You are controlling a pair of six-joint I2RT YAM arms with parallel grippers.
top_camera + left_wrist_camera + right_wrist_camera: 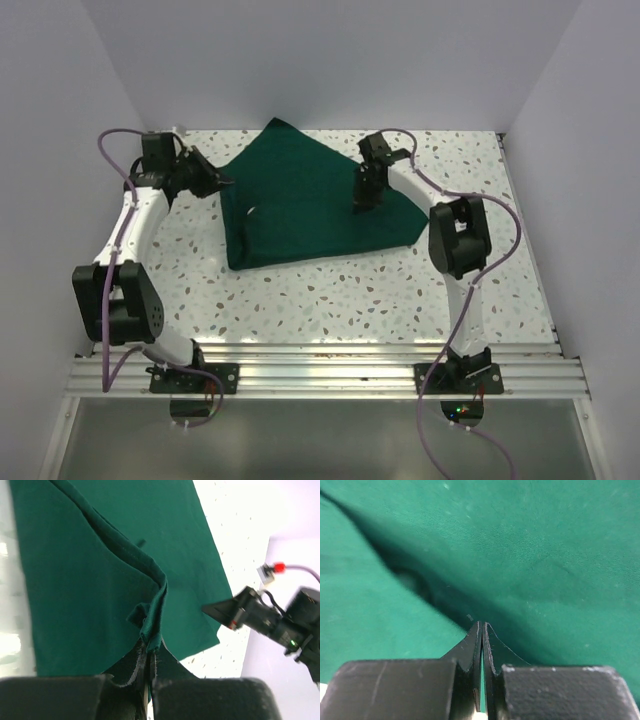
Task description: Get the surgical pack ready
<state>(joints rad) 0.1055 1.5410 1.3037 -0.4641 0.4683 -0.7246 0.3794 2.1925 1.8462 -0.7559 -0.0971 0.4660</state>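
The left fingers [145, 664] pinch a thick folded hem of the dark green cloth [300, 205] at its left edge. The right fingers [479, 641] are pressed together, tips on the cloth near its right side; if they hold any cloth, I cannot tell. The cloth is soft, folded to a rough triangle, and lies on the speckled bench [400, 290], toward the back.
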